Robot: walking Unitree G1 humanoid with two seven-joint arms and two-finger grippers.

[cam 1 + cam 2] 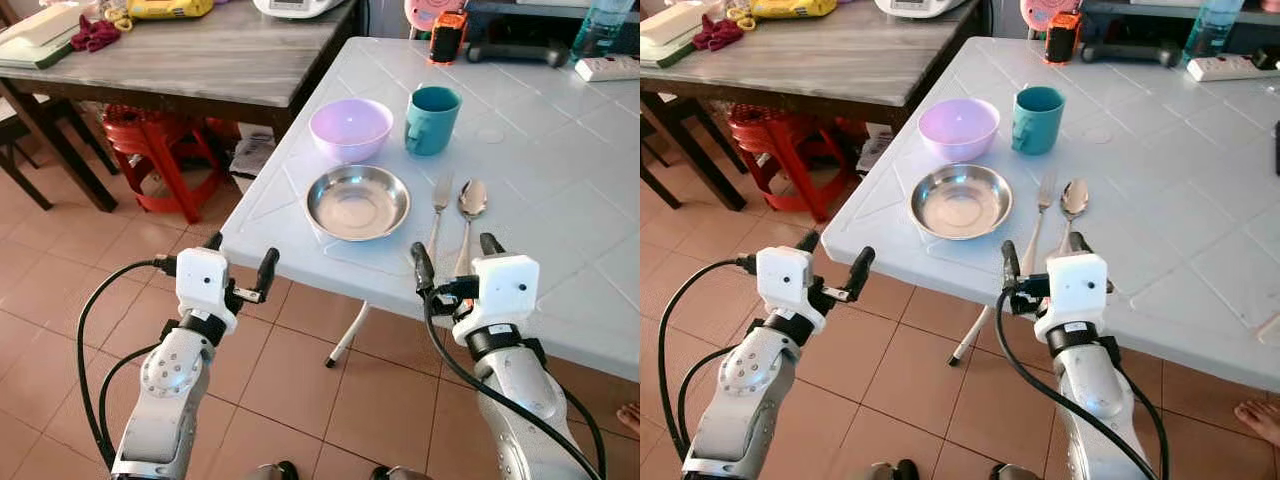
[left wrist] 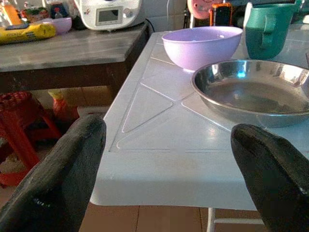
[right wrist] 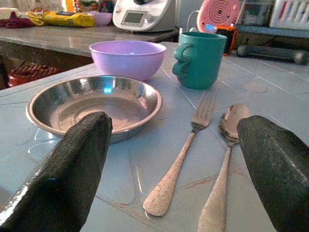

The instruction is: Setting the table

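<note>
Left eye view: white counter (image 1: 560, 180) carries one place setting near its front edge. Steel plate (image 1: 357, 201) sits nearest the robot; purple bowl (image 1: 351, 129) and teal mug (image 1: 432, 119) stand just behind it, side by side. Fork (image 1: 438, 212) and spoon (image 1: 469, 212) lie parallel to the right of the plate, handles toward the robot, as a diner would reach for them. The layout reads as complete or close to it.

Left gripper (image 1: 242, 266) hovers off the counter's corner, over the floor, fingers apart and holding nothing. Right gripper (image 1: 452, 258) hangs at the counter's front edge, just short of the cutlery handles, fingers spread wide and empty; right wrist view looks between them at fork and spoon. Judgement: it is either lined up to straighten the cutlery or has finished with it.
</note>
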